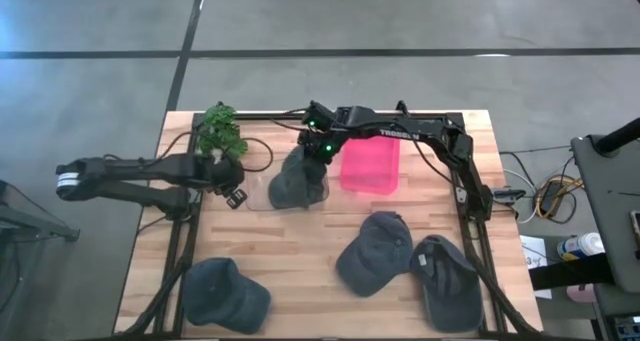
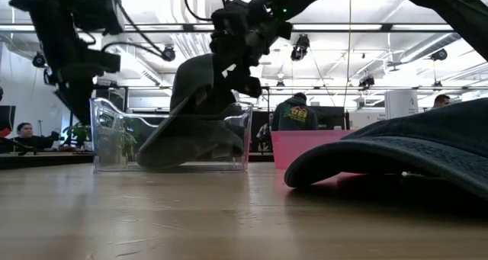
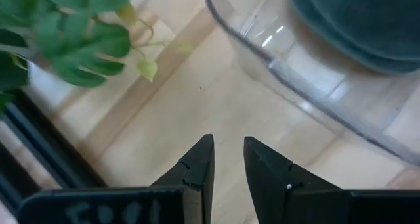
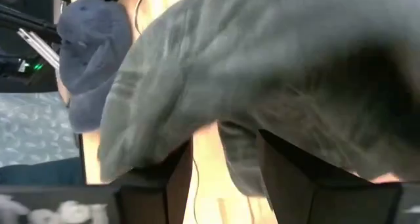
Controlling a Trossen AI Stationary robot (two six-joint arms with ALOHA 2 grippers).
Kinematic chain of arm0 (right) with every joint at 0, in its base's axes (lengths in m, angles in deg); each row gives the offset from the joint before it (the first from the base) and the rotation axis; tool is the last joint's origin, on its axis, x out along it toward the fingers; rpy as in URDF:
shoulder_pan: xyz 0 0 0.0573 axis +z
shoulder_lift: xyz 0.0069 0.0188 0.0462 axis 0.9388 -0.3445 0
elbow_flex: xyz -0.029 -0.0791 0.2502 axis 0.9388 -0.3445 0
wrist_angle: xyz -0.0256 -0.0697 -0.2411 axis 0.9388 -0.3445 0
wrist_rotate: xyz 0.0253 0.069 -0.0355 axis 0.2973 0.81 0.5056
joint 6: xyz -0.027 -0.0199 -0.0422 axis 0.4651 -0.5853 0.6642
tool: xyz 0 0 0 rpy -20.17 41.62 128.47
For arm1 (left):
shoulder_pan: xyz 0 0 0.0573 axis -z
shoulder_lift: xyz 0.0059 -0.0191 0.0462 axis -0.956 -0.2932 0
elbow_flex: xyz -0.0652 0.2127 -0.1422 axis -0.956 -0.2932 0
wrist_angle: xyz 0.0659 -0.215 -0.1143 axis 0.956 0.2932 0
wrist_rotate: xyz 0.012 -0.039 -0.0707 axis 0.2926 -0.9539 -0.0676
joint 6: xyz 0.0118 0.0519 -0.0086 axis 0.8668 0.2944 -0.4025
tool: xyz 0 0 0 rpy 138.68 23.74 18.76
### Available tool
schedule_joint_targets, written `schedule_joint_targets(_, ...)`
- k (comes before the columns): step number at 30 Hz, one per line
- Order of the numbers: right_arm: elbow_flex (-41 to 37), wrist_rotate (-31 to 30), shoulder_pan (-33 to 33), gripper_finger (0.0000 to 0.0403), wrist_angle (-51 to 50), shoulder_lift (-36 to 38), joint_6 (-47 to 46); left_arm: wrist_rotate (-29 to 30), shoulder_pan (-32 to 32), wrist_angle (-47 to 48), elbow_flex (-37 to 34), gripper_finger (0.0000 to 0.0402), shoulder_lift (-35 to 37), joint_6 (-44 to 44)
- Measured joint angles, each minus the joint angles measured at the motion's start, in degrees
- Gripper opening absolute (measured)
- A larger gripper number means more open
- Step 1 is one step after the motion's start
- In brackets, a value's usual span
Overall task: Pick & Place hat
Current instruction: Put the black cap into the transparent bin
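Grey-green hat [image 1: 298, 181] hanging from the right claw [image 1: 318, 151], pinched at the crown end, fabric wrapped over both fingers in the right wrist view. Sitting half inside the clear bin [image 1: 262, 193] right now, brim end down and resting in the bin, crown end up at the claw. So long axis running steeply, tilted rather than flat, top toward the claw and bottom toward the bin floor. From above, stretched from the claw toward the near edge of the desk [image 1: 300, 271], brim end pointing that way.

Key relation for the drop: hat directly under the right claw and already between the bin walls, so probably just a lower-and-release left, though hard to say how much of the brim is over the rim.

Left claw [image 1: 236, 194] just beside the bin on the plant [image 1: 220, 131] side, hovering over bare wood, fingers nearly together with a slim gap, gripping nothing. Nearer to the bin than to any loose cap, but not involved.

Pink bin [image 1: 370, 166] just past the clear one. Three more caps [image 1: 375, 251] lying flat toward the near side of the desk, well apart from the bins.
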Motion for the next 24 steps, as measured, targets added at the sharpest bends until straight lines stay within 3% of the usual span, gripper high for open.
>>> schedule_joint_targets(9,0.0,0.1,1.6,0.0161,3.2,-3.9,-1.6,-4.1,-0.1,-17.6,-3.5,0.0078,-5.4,-0.4)
schedule_joint_targets(15,0.0,-1.9,2.4,0.0161,8.2,-5.3,-2.6,-7.9,-0.1,-22.4,-3.9,0.0078,-10.1,-1.0)
schedule_joint_targets(24,-0.1,-3.1,3.7,0.0161,3.9,-6.7,1.4,-10.2,0.0,-29.3,-2.2,0.0078,-11.4,-1.2)
